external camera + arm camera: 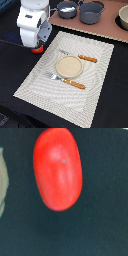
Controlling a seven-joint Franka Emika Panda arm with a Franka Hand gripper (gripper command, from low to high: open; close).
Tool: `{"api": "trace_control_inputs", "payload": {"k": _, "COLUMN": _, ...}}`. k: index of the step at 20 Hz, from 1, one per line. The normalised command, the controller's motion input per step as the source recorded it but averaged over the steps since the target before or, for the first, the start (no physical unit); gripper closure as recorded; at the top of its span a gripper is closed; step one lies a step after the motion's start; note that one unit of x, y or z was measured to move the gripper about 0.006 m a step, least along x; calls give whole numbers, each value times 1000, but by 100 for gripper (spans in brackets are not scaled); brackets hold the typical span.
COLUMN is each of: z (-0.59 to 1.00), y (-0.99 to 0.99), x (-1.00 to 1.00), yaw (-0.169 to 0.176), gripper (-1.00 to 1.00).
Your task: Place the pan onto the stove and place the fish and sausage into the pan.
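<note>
The stove (pixel 107 27), the largest task item, lies well beyond the claw, toward the exterior view's upper right. The pan (pixel 66 8) already sits on it, its thin handle pointing away from a larger grey pot (pixel 91 12) alongside. So the first step looks done. Whether the fish is in the pan I cannot tell; no fish is visible anywhere in either view.

The woven placemat (pixel 35 75) spreads out just beside the claw, carrying a tan plate (pixel 69 66) between an orange-handled knife (pixel 80 57) and fork (pixel 66 81).

The claw (pixel 36 47) hangs low over the dark table (pixel 12 60), off the placemat's edge. The sausage (pixel 37 49) lies directly beneath it, a red sliver peeking out under the white wrist housing. Whether the claw is spread or closed on the sausage, I cannot tell: its fingers cannot be made out in either view.

In the wrist view, the sausage (pixel 57 168) is a smooth, glossy, bright red oval, unmarked apart from a small grey speck and soft highlights. It remains to be carried to the pan.
</note>
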Motion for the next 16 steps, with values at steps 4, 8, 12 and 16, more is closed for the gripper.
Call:
{"api": "trace_control_inputs", "payload": {"k": 4, "z": -339, "y": 79, "x": -376, "yaw": 11, "gripper": -100}}
{"api": "trace_control_inputs", "payload": {"k": 8, "z": -336, "y": 182, "x": -364, "yaw": 14, "gripper": -100}}
{"api": "trace_control_inputs", "payload": {"k": 12, "z": -385, "y": 169, "x": -436, "yaw": 18, "gripper": -100}}
{"api": "trace_control_inputs", "payload": {"k": 16, "z": -347, "y": 92, "x": -277, "yaw": 9, "gripper": -100}}
